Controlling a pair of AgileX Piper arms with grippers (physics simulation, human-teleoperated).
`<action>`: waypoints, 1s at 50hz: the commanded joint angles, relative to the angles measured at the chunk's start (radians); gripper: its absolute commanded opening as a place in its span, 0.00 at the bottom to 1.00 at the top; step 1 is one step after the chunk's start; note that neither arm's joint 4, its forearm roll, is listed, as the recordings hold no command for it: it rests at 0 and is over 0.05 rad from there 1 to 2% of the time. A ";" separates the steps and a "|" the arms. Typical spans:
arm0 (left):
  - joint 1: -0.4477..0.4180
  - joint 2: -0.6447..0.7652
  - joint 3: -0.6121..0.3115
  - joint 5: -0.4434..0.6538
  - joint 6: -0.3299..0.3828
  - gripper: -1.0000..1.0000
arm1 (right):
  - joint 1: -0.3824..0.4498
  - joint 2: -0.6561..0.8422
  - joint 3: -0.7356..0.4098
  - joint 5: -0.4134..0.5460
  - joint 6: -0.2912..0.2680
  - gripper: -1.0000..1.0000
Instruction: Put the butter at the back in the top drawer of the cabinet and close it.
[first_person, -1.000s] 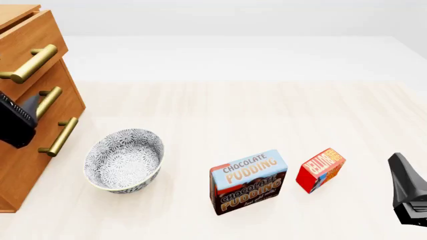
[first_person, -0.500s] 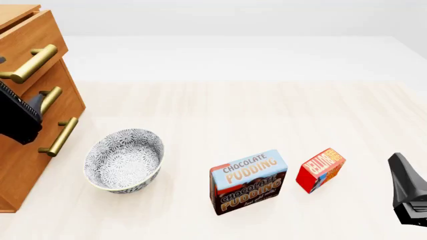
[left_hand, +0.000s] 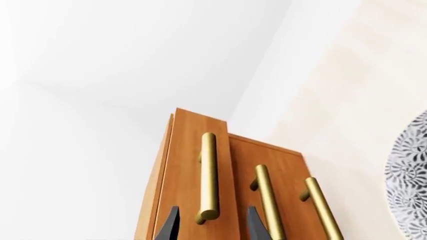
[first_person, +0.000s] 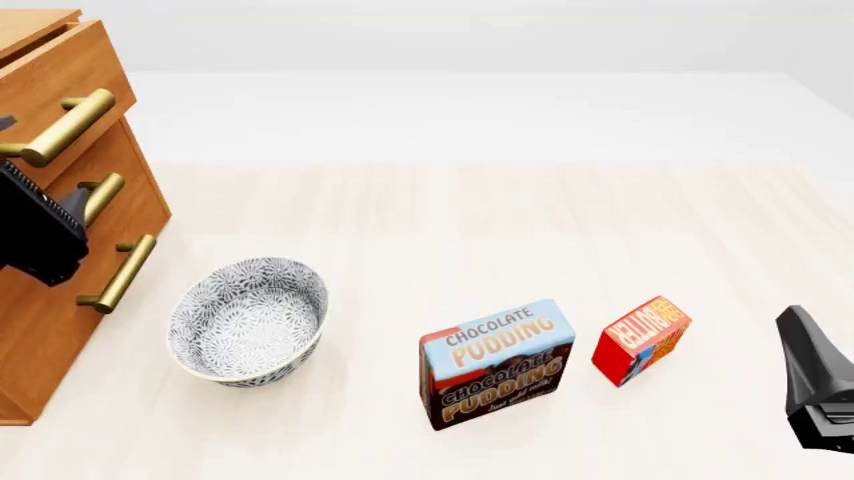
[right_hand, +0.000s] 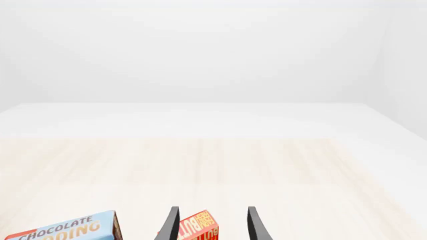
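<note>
The butter (first_person: 641, 338), a small red box, lies on the table at the front right, beside the Chocolate Pudding box (first_person: 497, 362). The right wrist view shows the butter (right_hand: 198, 228) in line between my open right gripper (right_hand: 212, 227) fingers, further ahead. My right gripper (first_person: 809, 372) hangs right of the butter, apart from it. The cabinet (first_person: 54, 300) stands at the far left. Its top drawer (first_person: 67, 70) sticks out slightly. My left gripper (first_person: 47, 165) is open, its fingers (left_hand: 169, 227) on either side of the near end of the top drawer's brass handle (left_hand: 209, 175).
A patterned grey bowl (first_person: 250, 320) sits between the cabinet and the pudding box. The lowest drawer handle lies just below my left gripper. The pudding box's corner shows in the right wrist view (right_hand: 67, 231).
My left gripper has risen from the middle handle's height toward the top drawer's handle. The right arm and the boxes have not moved.
</note>
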 joint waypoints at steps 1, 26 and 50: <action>0.013 0.017 -0.006 -0.010 0.003 1.00 | 0.000 0.000 0.000 0.000 0.000 1.00; 0.008 0.046 -0.023 -0.026 0.007 1.00 | 0.000 0.000 0.000 0.000 0.000 1.00; 0.019 0.082 -0.032 -0.048 -0.002 1.00 | 0.000 0.000 0.000 0.000 0.000 1.00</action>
